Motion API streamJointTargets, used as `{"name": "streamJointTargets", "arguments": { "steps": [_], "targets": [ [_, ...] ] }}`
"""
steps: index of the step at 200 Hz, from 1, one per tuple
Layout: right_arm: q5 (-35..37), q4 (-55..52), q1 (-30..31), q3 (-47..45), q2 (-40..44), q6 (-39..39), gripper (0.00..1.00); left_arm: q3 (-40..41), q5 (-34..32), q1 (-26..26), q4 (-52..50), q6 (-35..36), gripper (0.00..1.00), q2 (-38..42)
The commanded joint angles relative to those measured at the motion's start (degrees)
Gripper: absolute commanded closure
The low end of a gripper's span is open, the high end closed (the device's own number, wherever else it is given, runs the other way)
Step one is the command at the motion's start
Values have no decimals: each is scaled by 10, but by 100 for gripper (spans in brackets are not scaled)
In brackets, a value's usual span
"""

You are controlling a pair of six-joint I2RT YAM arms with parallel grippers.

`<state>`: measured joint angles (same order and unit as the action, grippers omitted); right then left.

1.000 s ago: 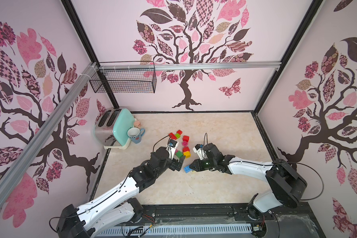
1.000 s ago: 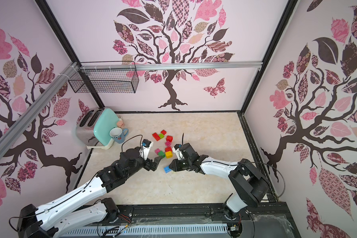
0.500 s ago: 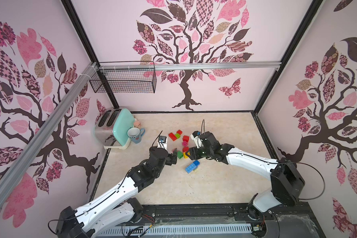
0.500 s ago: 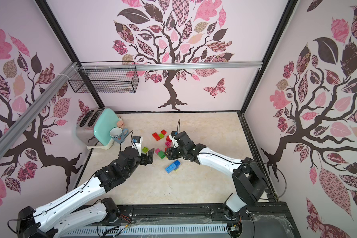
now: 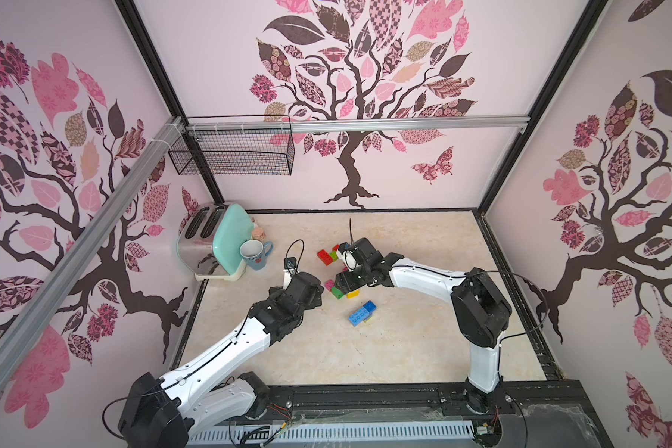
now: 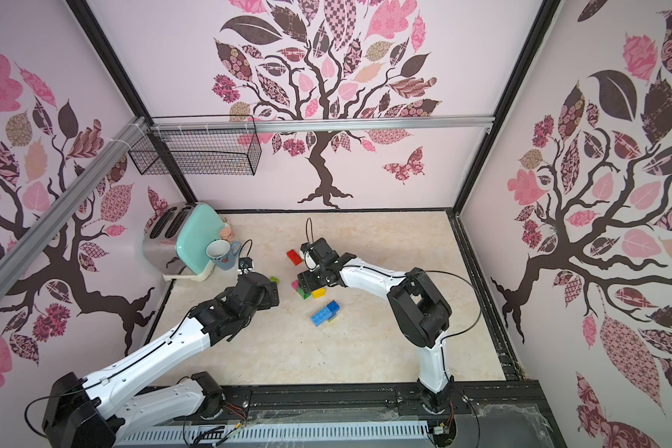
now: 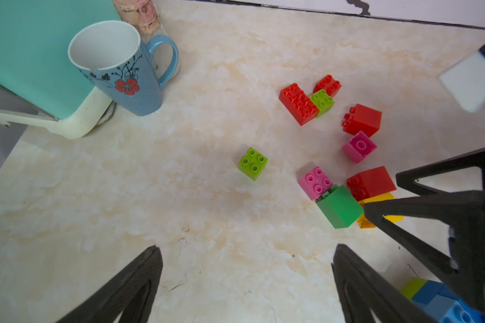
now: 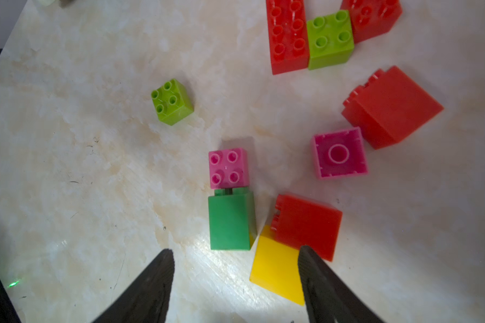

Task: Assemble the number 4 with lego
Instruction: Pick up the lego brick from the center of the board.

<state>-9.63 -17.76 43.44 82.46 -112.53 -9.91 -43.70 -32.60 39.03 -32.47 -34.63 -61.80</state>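
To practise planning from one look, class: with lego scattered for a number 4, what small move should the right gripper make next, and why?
Probably ease the right gripper forward to straddle the dark green brick, then close. Its jaws stand open and empty, and the brick lies on its side just ahead of them, with the pink brick at its studded end.

Pulled the right claw (image 8: 235, 251) off the blue lego stack (image 5: 361, 312) — left that stack lying free on the surface (image 5: 404, 349). Carried the claw back, farther from the robot's base, over the green brick (image 8: 230, 221) and yellow brick (image 8: 275, 268), jaws spread wider. Eased the left claw (image 7: 247, 249) a little away from those bricks — clear of them.
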Motion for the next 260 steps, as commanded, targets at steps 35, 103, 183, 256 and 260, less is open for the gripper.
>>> {"name": "streamJointTargets", "arguments": {
  "steps": [35, 103, 183, 256, 260],
  "targets": [
    [30, -57, 32, 80, -79, 56, 28, -3, 81, -63, -42, -77, 2, -8],
    [85, -105, 54, 123, -134, 75, 39, -8, 104, -108, -74, -58, 2, 51],
    [102, -99, 57, 122, -141, 77, 50, -3, 142, -108, -40, -48, 2, 21],
    [63, 62, 57, 0, -20, 102, 75, -59, 437, -180, -6, -30, 8, -40],
    [53, 90, 57, -22, 0, 107, 76, -63, 458, -188, -4, -31, 9, -46]
  ]
}}
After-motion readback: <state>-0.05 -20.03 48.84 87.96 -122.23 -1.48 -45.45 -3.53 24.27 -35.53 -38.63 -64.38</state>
